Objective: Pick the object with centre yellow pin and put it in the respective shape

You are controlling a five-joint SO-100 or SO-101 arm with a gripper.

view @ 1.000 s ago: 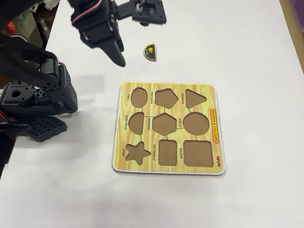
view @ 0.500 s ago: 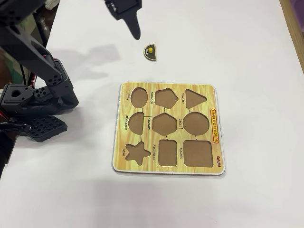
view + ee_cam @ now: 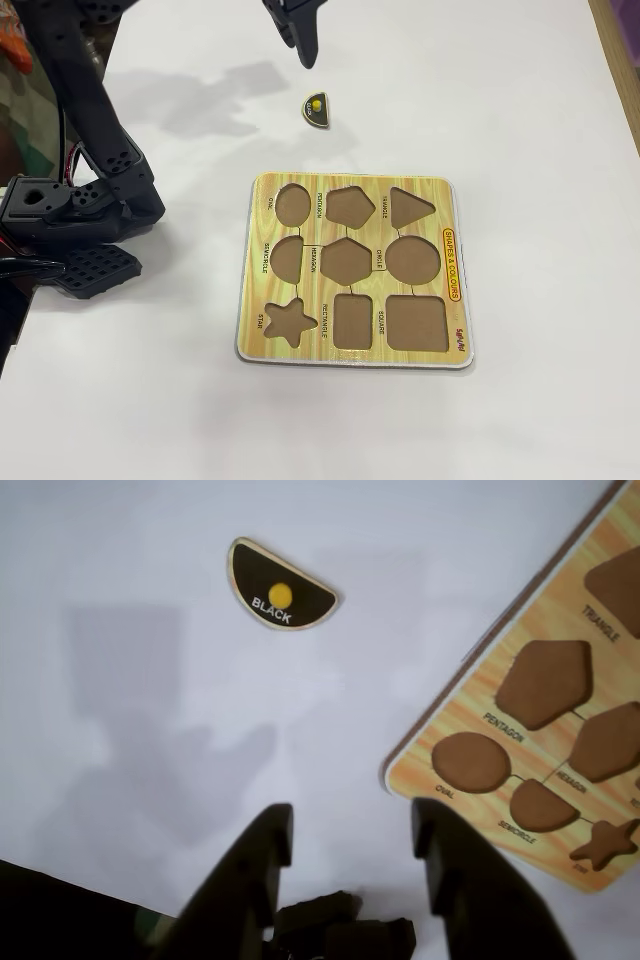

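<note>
— So where's the black half-circle piece (image 3: 283, 586)?
— Ahead of the gripper (image 3: 352, 830), flat on the table (image 3: 130, 700), clear of the board (image 3: 355, 270).
— Gripper?
— Partly open and empty, probably lined up to straddle the yellow pin (image 3: 281, 595).

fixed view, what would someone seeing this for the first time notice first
The wooden shape board in the middle of the white table, every cutout empty, from oval to square. Next, the small black semicircle piece with a yellow pin, lying alone just beyond the board's far edge. The open claw hangs above it near the top edge, empty.
</note>
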